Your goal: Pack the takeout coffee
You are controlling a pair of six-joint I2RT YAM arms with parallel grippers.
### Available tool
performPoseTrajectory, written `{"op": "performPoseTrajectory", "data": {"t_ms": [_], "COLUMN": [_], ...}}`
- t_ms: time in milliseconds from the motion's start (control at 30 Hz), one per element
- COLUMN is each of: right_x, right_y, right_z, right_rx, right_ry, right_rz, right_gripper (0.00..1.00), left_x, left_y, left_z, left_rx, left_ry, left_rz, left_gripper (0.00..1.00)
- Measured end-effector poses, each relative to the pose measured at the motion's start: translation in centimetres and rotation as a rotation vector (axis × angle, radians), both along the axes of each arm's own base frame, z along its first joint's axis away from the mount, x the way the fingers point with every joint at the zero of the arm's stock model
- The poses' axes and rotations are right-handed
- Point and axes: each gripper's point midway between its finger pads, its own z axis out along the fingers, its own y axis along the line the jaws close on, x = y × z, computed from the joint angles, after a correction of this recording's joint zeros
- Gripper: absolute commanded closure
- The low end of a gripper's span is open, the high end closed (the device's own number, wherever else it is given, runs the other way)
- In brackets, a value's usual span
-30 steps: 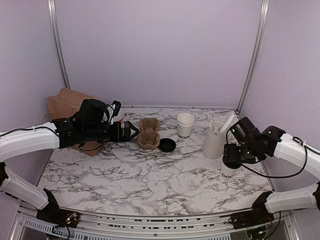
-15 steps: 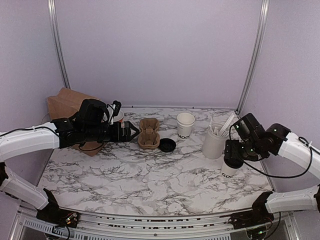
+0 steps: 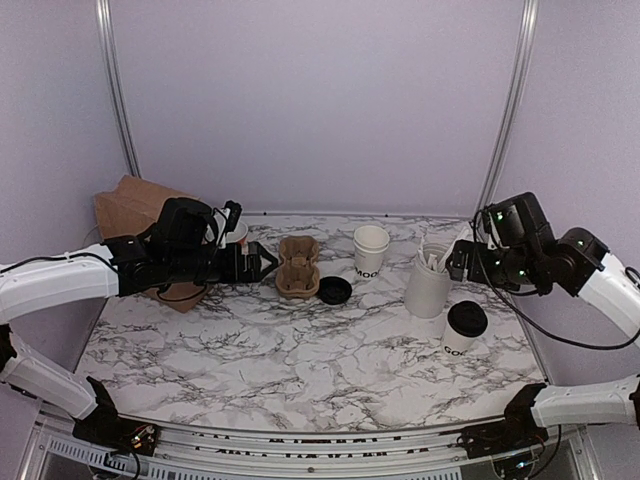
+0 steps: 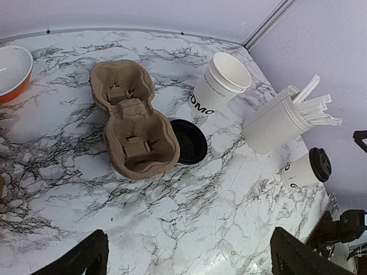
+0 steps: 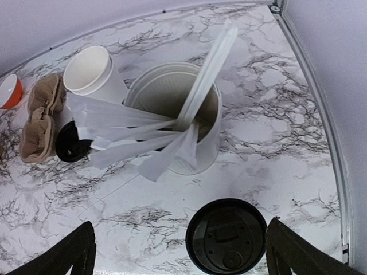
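The takeout coffee (image 3: 465,326), a small white cup with dark lettering and a black lid, stands upright at the right side of the table. It also shows in the right wrist view (image 5: 225,236) and the left wrist view (image 4: 307,168). My right gripper (image 3: 462,265) hovers above and behind it, open and empty (image 5: 180,258); the lid sits between and below its fingers. My left gripper (image 3: 258,262) is open and empty (image 4: 192,263), held just left of the brown pulp cup carrier (image 3: 298,266).
A loose black lid (image 3: 334,290) lies beside the carrier. Stacked lidless white cups (image 3: 369,250) and a white cylinder with utensils (image 3: 430,280) stand at the back right. A brown paper bag (image 3: 135,210) and an orange bowl (image 3: 237,232) are at the back left.
My right gripper has let go of the coffee cup and risen up and back. The cup now stands alone on the table. The left arm has not moved.
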Motion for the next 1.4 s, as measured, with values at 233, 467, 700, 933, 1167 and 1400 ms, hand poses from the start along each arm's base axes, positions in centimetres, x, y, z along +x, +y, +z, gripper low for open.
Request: {"op": "performPoseTrajectory", "data": {"t_ms": [233,467,700,933,1167,1400], "right_x": [2.1,3.9,4.7,6.5,9.4,11.7], "right_y": [4.4,13.4,23.7,30.9,35.2,36.1], "right_z": [3.5,4.0,1.2,-4.5,-8.3,-11.4], "right_rx": [0.038,0.001,-0.027,-0.045,-0.075,-0.101], "right_ry": [-0.065,-0.066,-0.032,0.051,0.07,0.095], "right_rz": [0.138,0.36,0.599,0.763,0.841,0.861], "right_gripper": [0.0,0.0,0.07,0.33,0.49,0.54], "left_x": [0.3,0.1,-0.4,-0.7,-1.1,-1.2], "left_y": [0.7,2.6,4.0,4.9,5.4,5.6], "left_z": [0.8,1.5,1.6,2.7,3.4,3.4], "left_rx": [-0.015,-0.033,-0.031,-0.044,-0.062,-0.064], "left_ry": [-0.013,-0.03,-0.039,-0.065,-0.076,-0.074], "left_rz": [0.026,0.08,0.113,0.131,0.143,0.148], "left_gripper": [0.01,0.01,0.01,0.01,0.01,0.01]}}
